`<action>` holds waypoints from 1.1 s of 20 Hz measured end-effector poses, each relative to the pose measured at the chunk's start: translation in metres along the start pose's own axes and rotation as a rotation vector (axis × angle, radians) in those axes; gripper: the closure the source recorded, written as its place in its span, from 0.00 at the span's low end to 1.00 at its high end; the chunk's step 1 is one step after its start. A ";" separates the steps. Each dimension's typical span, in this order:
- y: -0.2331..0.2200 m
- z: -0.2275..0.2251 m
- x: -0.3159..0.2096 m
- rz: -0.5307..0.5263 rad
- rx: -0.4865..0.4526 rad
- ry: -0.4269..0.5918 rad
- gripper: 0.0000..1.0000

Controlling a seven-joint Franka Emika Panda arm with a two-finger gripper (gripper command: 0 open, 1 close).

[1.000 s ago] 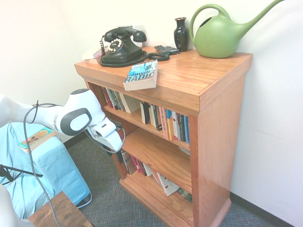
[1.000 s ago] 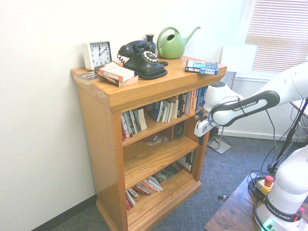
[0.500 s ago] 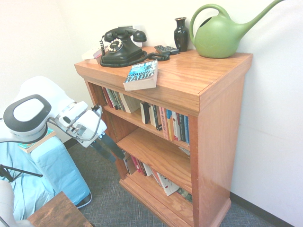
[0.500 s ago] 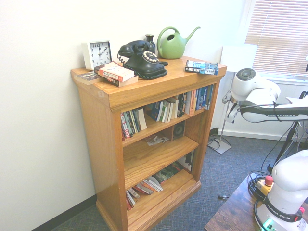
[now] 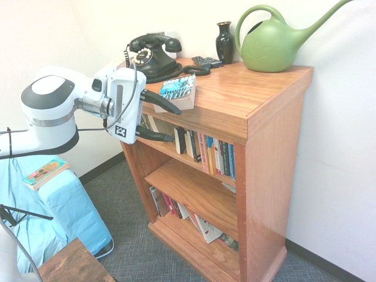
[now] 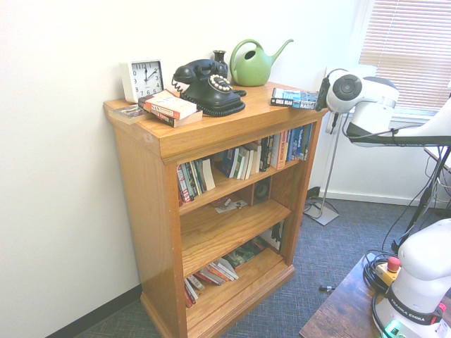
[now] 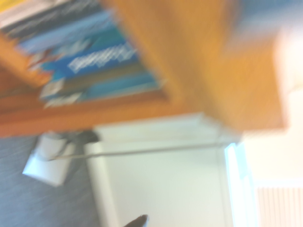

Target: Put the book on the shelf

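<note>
The book point(image 5: 178, 91) lies flat on the bookcase's overhanging top, at its front corner; the second exterior view shows the book point(image 6: 294, 98) at the right end of the top. My gripper point(image 5: 175, 124) is open and empty, fingers pointing at the bookcase front, one finger level with the book's edge and the other below the overhang. In the second exterior view only its white wrist shows, beside that corner. The shelf point(image 5: 194, 163), the uppermost inner board point(image 6: 232, 184), carries a row of upright books. The wrist view is blurred: orange wood point(image 7: 189, 61) and blue book spines point(image 7: 90, 66).
On the bookcase top stand a black rotary phone point(image 5: 150, 56), a dark vase point(image 5: 224, 41), a green watering can point(image 5: 273, 41), a white clock point(image 6: 143, 77) and an orange-covered book point(image 6: 169, 107). A blue-draped stand point(image 5: 53, 205) and a dark brown table point(image 5: 73, 264) lie beside the arm.
The arm swung up from low beside the bookcase to the level of its top. The open gripper now points at the front edge by the book. The book has not moved.
</note>
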State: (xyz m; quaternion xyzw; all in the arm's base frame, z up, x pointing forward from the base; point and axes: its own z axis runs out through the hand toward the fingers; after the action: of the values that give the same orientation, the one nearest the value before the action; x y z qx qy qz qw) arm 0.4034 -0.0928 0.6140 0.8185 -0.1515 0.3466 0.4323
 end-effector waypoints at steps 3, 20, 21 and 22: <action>-0.014 0.006 0.008 -0.056 -0.001 0.029 0.00; -0.043 -0.021 0.032 -0.066 -0.095 0.146 0.00; -0.042 -0.023 0.035 -0.062 -0.100 0.151 0.00; -0.041 -0.025 0.037 -0.061 -0.100 0.155 0.00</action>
State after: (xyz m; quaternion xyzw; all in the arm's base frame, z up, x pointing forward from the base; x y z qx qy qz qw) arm 0.4409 -0.0466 0.6248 0.7708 -0.1097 0.3875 0.4936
